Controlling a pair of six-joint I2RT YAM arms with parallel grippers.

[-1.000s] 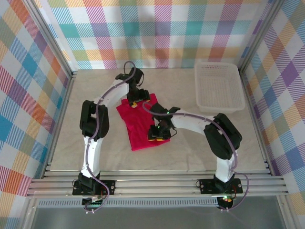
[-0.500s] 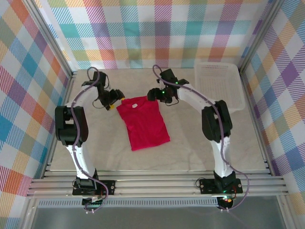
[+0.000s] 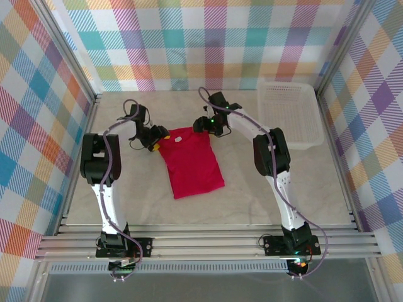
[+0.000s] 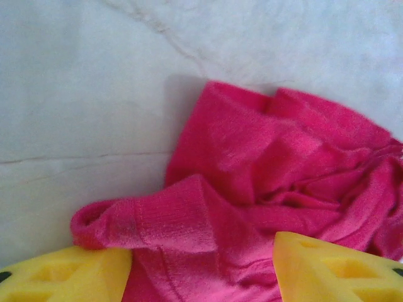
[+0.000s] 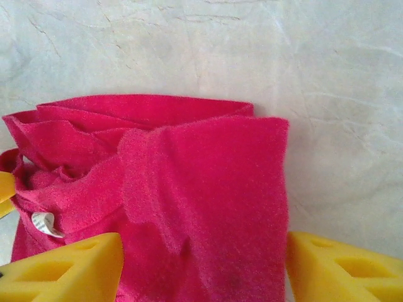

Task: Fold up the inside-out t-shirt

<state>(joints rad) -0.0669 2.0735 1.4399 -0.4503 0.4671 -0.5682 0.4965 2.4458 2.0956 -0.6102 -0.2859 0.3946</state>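
Starting at ten o'clock of the garment with the left gripper [image 3: 152, 139]: hangs low over the shoulder corner, jaws spread to either side of a rumpled, rolled edge of red cloth; released, pinching nothing, though pressed close against that roll on one side. Moving on to the inside-out t-shirt [image 3: 191, 165]: lies flat near the middle of the table [image 3: 264, 189], narrowed to a long panel, collar end toward twelve o'clock, hem toward five, white tag [image 5: 44, 224] showing at the neck. Next, at one o'clock of the garment, to the right gripper [image 3: 205, 124]: likewise released, jaws wide, straddling the other shoulder corner with its folded-in flap resting smooth on the layer beneath. Farther out, at two o'clock on the table, to the white basket [image 3: 286, 116]: stands well apart from the cloth, with no evident part in this. As for the step in hand: looks like taking hold of both collar-end corners ahead of a fold along the length, with the sideways folds seemingly done. Calls next for lowering both sets of jaws far enough to catch every layer, closing them together, then lifting evenly and carrying the collar end toward six o'clock onto the hem. Bears watching on the left: a bunched edge there, liable to shed a layer mid-lift.
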